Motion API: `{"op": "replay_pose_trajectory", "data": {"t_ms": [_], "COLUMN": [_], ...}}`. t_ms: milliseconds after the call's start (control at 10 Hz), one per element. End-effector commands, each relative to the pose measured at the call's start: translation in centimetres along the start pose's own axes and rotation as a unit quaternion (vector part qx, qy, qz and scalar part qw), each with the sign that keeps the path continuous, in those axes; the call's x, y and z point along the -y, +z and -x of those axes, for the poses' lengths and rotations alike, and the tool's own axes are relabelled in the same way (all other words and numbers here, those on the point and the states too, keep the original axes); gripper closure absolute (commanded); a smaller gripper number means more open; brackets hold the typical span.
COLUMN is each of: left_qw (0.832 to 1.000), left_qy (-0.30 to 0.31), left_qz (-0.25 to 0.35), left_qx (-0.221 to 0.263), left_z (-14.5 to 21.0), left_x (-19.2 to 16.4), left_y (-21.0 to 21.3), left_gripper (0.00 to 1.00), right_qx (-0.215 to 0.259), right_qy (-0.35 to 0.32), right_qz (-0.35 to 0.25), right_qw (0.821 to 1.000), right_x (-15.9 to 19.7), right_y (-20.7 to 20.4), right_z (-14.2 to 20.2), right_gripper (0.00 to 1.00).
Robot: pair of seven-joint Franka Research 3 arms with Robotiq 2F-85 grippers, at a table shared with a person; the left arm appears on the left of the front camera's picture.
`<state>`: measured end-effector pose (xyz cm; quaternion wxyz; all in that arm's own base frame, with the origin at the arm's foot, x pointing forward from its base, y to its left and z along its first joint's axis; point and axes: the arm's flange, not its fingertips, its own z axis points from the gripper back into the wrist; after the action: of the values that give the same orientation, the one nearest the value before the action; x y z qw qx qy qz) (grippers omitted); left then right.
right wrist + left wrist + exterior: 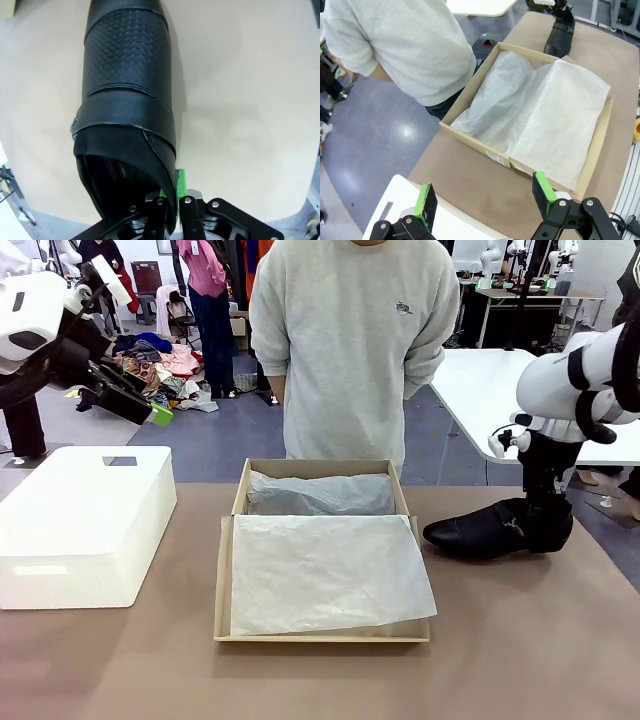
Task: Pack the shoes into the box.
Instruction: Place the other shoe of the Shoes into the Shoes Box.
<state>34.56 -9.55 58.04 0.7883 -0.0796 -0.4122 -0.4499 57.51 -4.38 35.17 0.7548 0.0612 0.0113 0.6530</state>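
One glossy black shoe [485,532] lies on its sole on the brown table, right of the box, toe pointing at it. My right gripper [548,523] comes straight down on the heel end. In the right wrist view the right gripper [172,194] is shut on the rim of the shoe [127,90] beside its opening. The brown cardboard box [224,580] sits mid-table, open, with white tissue paper [325,575] spread over it and bulging in the far half. My left gripper [150,410] hangs open, high at the left. In the left wrist view the left gripper [485,197] looks down on the box [475,145].
A large white plastic box [85,525] stands at the table's left. A person in a grey sweatshirt [350,350] stands at the far edge behind the cardboard box. White tables [480,380] stand beyond at the right. Bare table lies in front of the box.
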Motion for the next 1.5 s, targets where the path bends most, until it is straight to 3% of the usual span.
{"op": "replay_pose_trajectory", "data": {"t_ms": [0, 400, 500, 700, 900, 1000, 1100, 1400], "left_qw": [1.000, 1.000, 1.000, 1.000, 1.000, 1.000, 1.000, 1.000], "left_qy": [-0.002, -0.002, -0.002, -0.002, -0.002, -0.002, -0.002, -0.002], "left_qz": [0.000, 0.000, 0.000, 0.000, 0.000, 0.000, 0.000, 0.000], "left_qx": [0.008, 0.008, 0.008, 0.008, 0.008, 0.008, 0.008, 0.008], "left_z": [0.0, 0.0, 0.0, 0.0, 0.0, 0.0, 0.0, 0.0], "left_x": [-0.1, -0.1, -0.1, -0.1, -0.1, -0.1, -0.1, -0.1], "left_y": [-0.1, -0.1, -0.1, -0.1, -0.1, -0.1, -0.1, -0.1], "left_gripper": [0.00, 0.00, 0.00, 0.00, 0.00, 0.00, 0.00, 0.00], "right_qx": [0.011, 0.040, 0.048, 0.076, 0.073, 0.058, 0.064, 0.064], "right_qy": [-0.034, -0.151, -0.217, -0.268, -0.281, -0.261, -0.268, -0.268], "right_qz": [-0.015, -0.026, -0.014, 0.006, 0.012, 0.042, -0.003, -0.003], "right_qw": [0.999, 0.987, 0.975, 0.960, 0.957, 0.963, 0.961, 0.961], "right_x": [-0.6, -1.6, -2.0, -3.0, -3.6, -3.7, -2.9, -2.9], "right_y": [3.1, 8.6, 9.6, 11.2, 11.5, 11.3, 11.7, 11.7], "right_z": [0.0, -0.2, -0.3, -0.5, -1.1, -1.0, -0.4, -0.4], "right_gripper": [1.00, 1.00, 1.00, 1.00, 1.00, 1.00, 1.00, 1.00]}}
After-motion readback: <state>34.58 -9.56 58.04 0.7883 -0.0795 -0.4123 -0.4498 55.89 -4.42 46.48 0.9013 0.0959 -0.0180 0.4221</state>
